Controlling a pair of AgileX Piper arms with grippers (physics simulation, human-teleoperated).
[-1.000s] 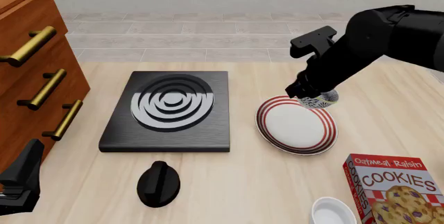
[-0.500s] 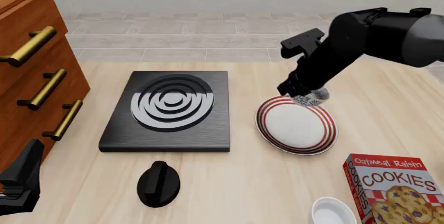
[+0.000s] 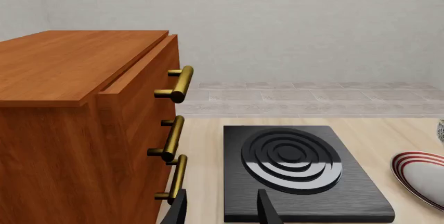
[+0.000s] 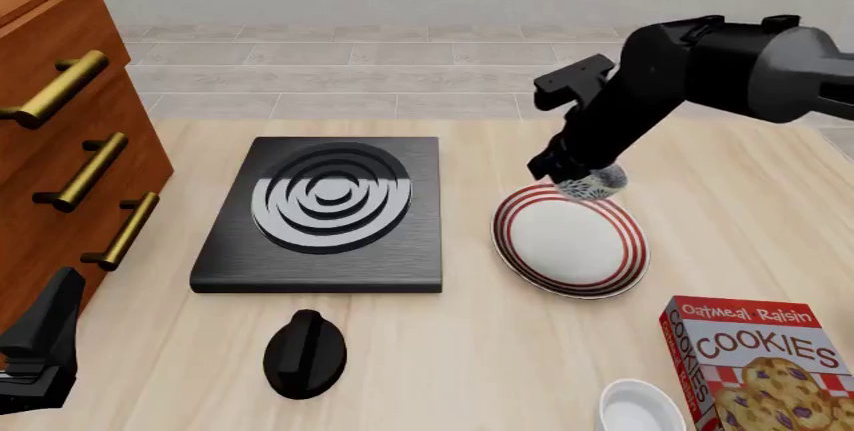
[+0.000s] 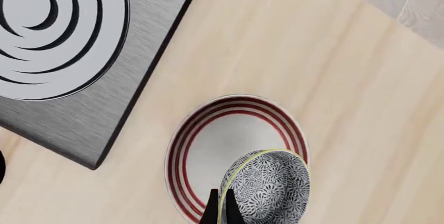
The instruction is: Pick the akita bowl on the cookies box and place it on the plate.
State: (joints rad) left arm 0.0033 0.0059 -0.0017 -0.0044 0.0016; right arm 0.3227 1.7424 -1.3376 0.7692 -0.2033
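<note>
left gripper [image 3: 220, 211]: jaws apart, low | right gripper [image 5: 220, 208]: jaws clamped, raised

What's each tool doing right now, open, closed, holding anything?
Left tool: open, empty.
Right tool: closed on the akita bowl, held above the plate.

stove slab [image 4: 327, 213] left of plate [image 4: 571, 244]; cookies box [image 4: 761, 363] nearer, right.
</note>
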